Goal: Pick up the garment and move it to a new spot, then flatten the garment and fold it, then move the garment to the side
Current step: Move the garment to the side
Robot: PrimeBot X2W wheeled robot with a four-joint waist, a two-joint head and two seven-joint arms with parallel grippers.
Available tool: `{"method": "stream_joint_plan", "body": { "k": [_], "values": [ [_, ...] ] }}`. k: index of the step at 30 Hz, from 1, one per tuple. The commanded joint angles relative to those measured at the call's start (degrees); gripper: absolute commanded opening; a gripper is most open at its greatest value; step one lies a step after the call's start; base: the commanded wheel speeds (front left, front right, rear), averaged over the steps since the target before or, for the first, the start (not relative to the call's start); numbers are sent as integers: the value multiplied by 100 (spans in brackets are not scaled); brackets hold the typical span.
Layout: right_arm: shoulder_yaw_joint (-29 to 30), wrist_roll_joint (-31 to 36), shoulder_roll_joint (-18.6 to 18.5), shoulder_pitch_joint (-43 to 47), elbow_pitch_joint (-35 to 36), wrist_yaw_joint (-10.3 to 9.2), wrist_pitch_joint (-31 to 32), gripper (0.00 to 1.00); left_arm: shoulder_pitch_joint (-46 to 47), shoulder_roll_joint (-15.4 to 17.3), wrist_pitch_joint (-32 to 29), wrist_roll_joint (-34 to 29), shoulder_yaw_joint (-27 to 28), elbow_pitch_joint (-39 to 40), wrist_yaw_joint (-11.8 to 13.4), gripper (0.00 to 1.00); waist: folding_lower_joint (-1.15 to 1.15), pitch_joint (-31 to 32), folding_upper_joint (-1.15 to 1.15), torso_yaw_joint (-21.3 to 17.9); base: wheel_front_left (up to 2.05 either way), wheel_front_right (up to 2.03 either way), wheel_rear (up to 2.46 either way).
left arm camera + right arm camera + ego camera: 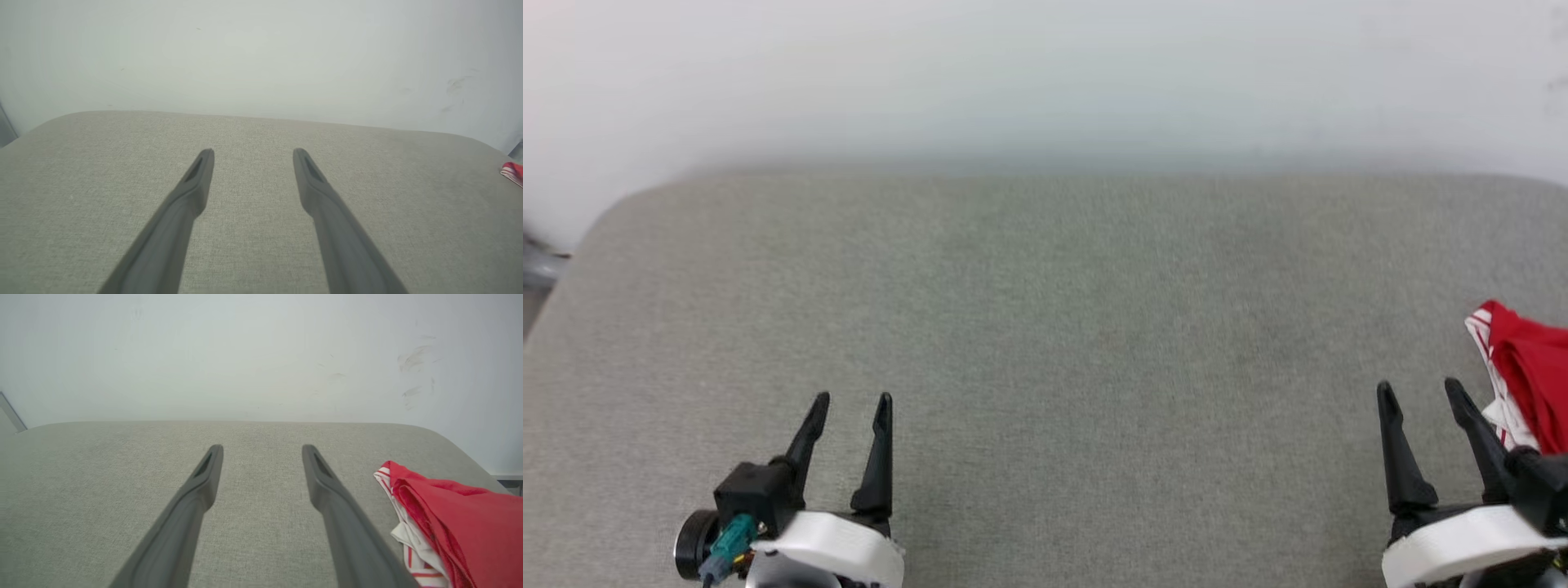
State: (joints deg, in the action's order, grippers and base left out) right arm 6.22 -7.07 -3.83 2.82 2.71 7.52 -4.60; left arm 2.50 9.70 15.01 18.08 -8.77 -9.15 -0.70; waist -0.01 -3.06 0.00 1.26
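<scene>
The garment [1529, 371] is a bunched red shirt with white, red-striped trim, lying at the far right edge of the grey padded surface [1045, 327]. In the right wrist view the garment [457, 522] lies just right of my right fingers. A small red corner of the garment [512, 171] shows in the left wrist view. My right gripper [1419, 390] stands open and empty just left of the garment, apart from it. At the lower left my left gripper [854, 402] is open too, with nothing between its fingers.
A pale wall [1045, 73] rises behind the grey surface's rounded far edge. The surface's left corner curves away near a dark object [535, 261] at the left edge. Bare grey fabric spans the room between the two grippers.
</scene>
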Motion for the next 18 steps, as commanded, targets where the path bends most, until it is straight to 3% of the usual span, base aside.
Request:
{"method": "stream_joint_plan", "body": {
  "k": [1, 9, 18],
  "values": [
    [6, 10, 14, 63, 59, -7, 14, 100, -79, -13, 21, -25, -4, -10, -18, 100, 1, 181, 0, 105, 0, 0, 0],
    [77, 121, 76, 690, 819, -6, 432, 100, -357, -40, 17, -70, 55, 15, -54, 100, 1, 429, 0, 97, 0, 0, 0],
    [12, 108, 100, 749, 1012, -6, 530, 100, -340, -78, 18, -112, 143, -46, -67, 100, 1, 452, 0, 87, 0, 0, 0]
  ]
}}
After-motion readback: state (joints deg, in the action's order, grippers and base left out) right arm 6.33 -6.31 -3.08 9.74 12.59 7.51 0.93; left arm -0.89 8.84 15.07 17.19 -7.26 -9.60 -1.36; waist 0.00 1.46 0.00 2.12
